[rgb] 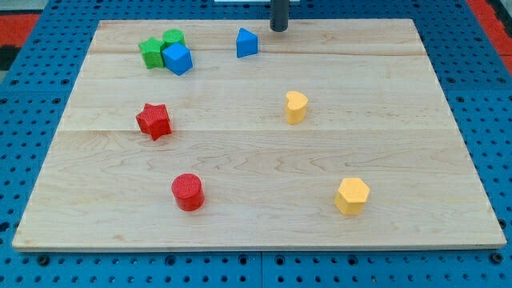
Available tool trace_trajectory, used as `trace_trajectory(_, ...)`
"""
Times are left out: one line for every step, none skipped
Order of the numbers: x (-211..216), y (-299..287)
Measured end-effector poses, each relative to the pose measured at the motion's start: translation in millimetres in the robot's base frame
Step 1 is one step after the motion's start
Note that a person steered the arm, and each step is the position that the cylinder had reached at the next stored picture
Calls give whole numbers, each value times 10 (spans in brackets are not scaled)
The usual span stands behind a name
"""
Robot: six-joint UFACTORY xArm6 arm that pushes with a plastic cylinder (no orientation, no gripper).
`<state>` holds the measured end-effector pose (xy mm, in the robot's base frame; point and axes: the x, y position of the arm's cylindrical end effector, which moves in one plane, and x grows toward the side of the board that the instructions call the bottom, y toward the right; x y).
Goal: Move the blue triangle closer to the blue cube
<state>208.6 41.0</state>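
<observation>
The blue triangle [247,42] sits near the view's top, a little left of centre. The blue cube [178,58] lies to its left, touching two green blocks. My tip [278,30] is at the board's top edge, just right of and slightly above the blue triangle, with a small gap between them. The rod rises out of the view's top.
A green star [150,53] and a green block [173,38] sit against the blue cube. A red star [154,121] and a red cylinder [188,192] are on the left. Two yellow blocks lie at centre [296,106] and bottom right [352,196]. The wooden board [416,120] rests on blue pegboard.
</observation>
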Motion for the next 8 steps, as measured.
trace_trajectory(110,-105)
trace_trajectory(152,-751)
trace_trajectory(151,-1076)
trace_trajectory(44,-698)
trace_trajectory(0,-153)
trace_trajectory(146,-330)
trace_trajectory(280,-426)
trace_trajectory(297,-426)
